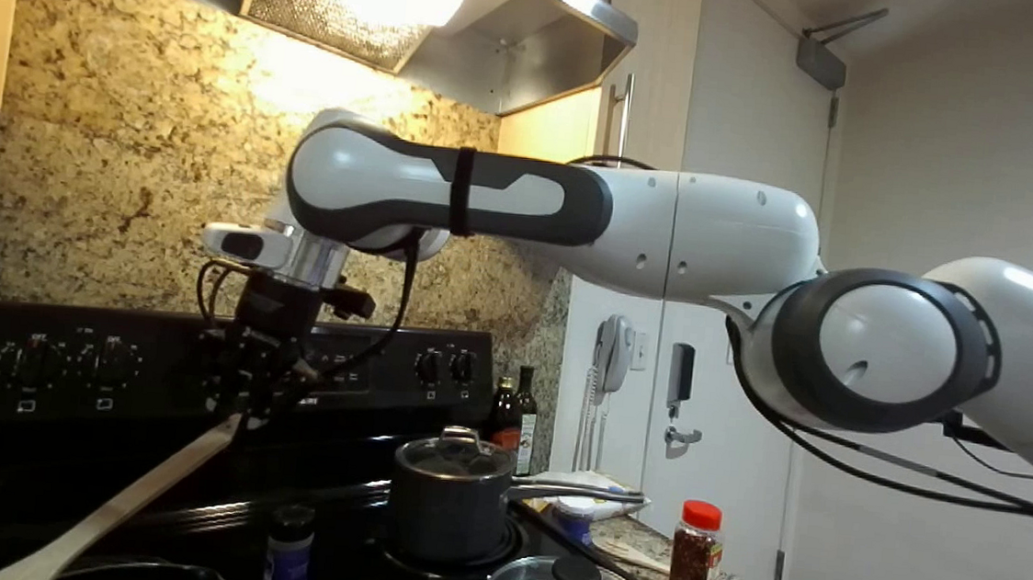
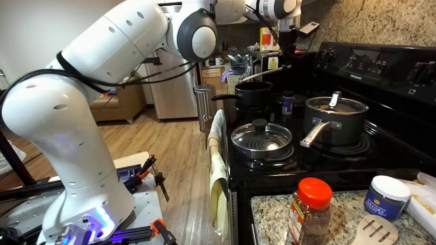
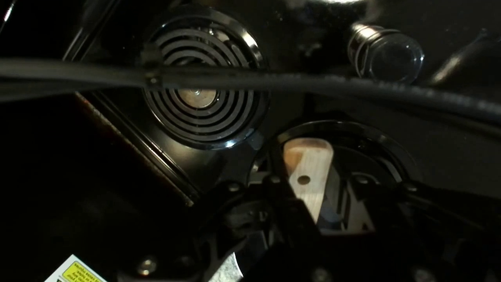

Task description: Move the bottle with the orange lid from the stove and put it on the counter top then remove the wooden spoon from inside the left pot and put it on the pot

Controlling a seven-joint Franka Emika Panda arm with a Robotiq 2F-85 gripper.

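Currently, tool: left of centre in an exterior view, pointing down, pinching the wooden spoon at the handle end.
Wooden spoon: sloping from the tool to the lower left corner of that frame; in the wrist view, showing right of centre in the lower half as a pale rounded end with a small hole, flanked by dark parts of the tool.
Broad end: near the rim of the black pot; cannot tell whether resting on it or held just above.
Black pot: on the stove, slightly above and right of centre in an exterior view.
Bottle with the orange-red lid: upright on the desk, toward the lower right in both exterior views, well apart from the tool.
Bottle with the blue label: upright on the stove, just right of the black pot.
Covered pot: on the stove, right of centre, handle pointing to the lower left.
Glass lid with the black knob: lying left of the covered pot, over coils visible through the glass.
Jar with the white lid: on the desk, lower right.
Slotted spatula: just below the jar, cut off by the bottom edge.
Coil burner: upper left of centre in the wrist view, crossed by a grey cable.
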